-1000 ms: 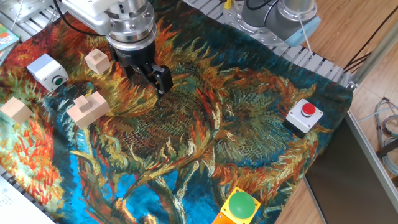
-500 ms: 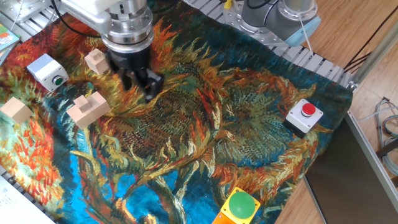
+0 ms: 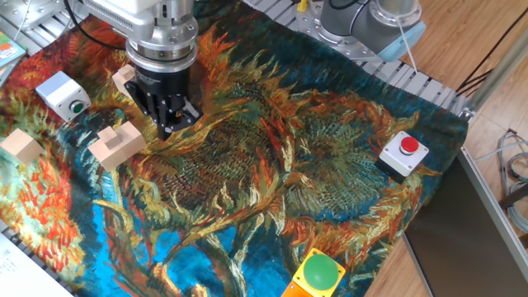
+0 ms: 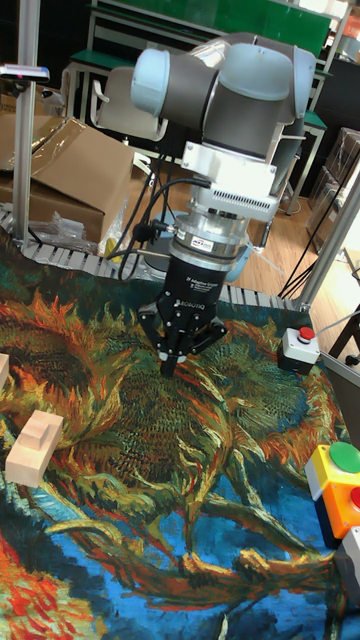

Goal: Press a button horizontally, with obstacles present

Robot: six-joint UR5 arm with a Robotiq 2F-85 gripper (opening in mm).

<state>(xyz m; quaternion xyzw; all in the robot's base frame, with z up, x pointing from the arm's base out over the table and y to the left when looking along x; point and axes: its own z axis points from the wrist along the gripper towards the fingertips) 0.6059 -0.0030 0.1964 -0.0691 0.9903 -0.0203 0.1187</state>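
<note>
Fixed view: gripper point(image 3: 169, 126) well above the cloth, short of the button point(image 3: 76, 106).

I see the green button on the side face of its white box at the far left, so I have to reach it by a sideways push. Around it stand the obstacles: a small cube point(image 3: 127, 80) just behind my tool, the notched block point(image 3: 117, 143) just left of the fingertips, another cube point(image 3: 22, 146) at the left edge. The fingers are closed. I judge the lane between blocks narrow.
</note>
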